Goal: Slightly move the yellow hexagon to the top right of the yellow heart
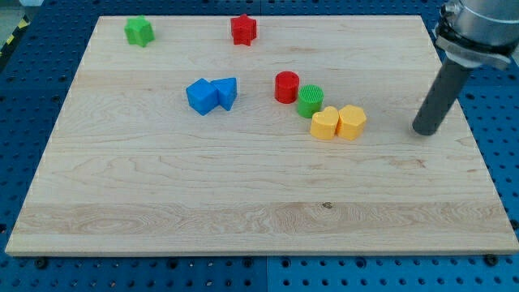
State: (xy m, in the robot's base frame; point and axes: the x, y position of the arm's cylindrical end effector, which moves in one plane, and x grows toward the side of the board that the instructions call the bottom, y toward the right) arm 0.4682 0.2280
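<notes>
Looking from the view's bottom upward, line by line:
Board: pale wooden board (pixel 243 211) lying on a blue perforated table (pixel 24 97); its lower half carries no blocks.
My tip: lower end of the straight dark rod, my tip (pixel 423 130), sits on the wood near the view's right edge, level with the yellow pair and well apart from it to the right.
Claw: none fitted on this arm; the rod ends bare, so nothing opens or closes and nothing is held.
Yellow pair: yellow plastic heart block (pixel 325 124) and yellow plastic hexagon block (pixel 352 122) stand touching side by side, the heart on the view's left, the hexagon on its right and a shade higher.
Green cylinder: green ribbed cylinder block (pixel 310 101) sits just above the heart, touching or nearly so.
Red cylinder: red cylinder block (pixel 286 87) stands just up-left of the green one.
Blue pair: blue cube block (pixel 201 96) and blue wedge-like block (pixel 226 92) touch, left of centre.
Far row: green star-like block (pixel 139 31) at top left; red star-like block (pixel 243 29) near top centre.
</notes>
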